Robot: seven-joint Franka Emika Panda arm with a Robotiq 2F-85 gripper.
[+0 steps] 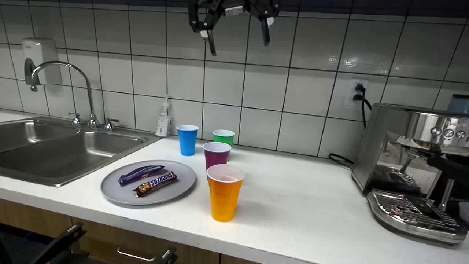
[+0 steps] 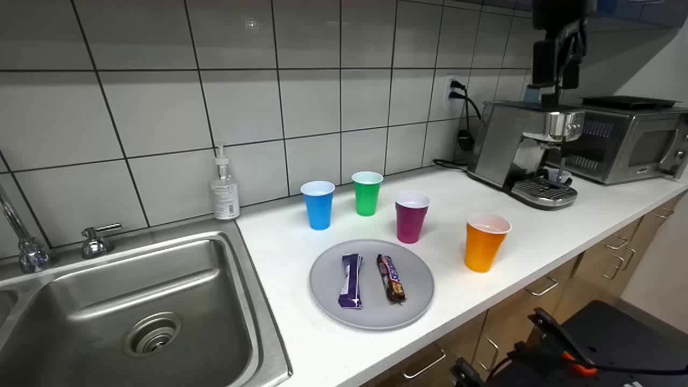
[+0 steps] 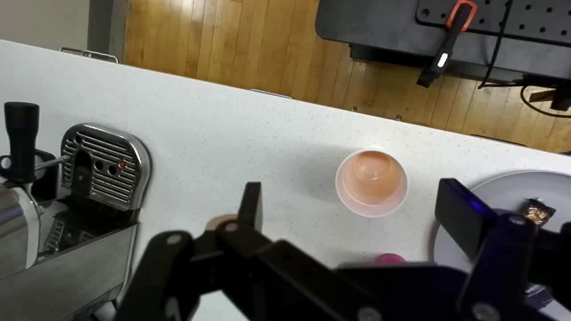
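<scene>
The orange cup (image 1: pixel 225 198) is standing below centre in an exterior view; I am holding the fingers (image 1: pixel 265 33) wide apart, empty, at the top. On the grey plate (image 1: pixel 187 179), lower left, I am reading SNICKERS on a bar (image 1: pixel 157 183); lettering on the pump bottle (image 1: pixel 163 124) is proving too small. The white counter (image 1: pixel 300 209) is running along a tiled wall (image 1: pixel 267 88). The orange cup is partly hiding the purple cup (image 1: pixel 216 158), and the right edge is cutting off the coffee machine (image 1: pixel 403 161).
</scene>
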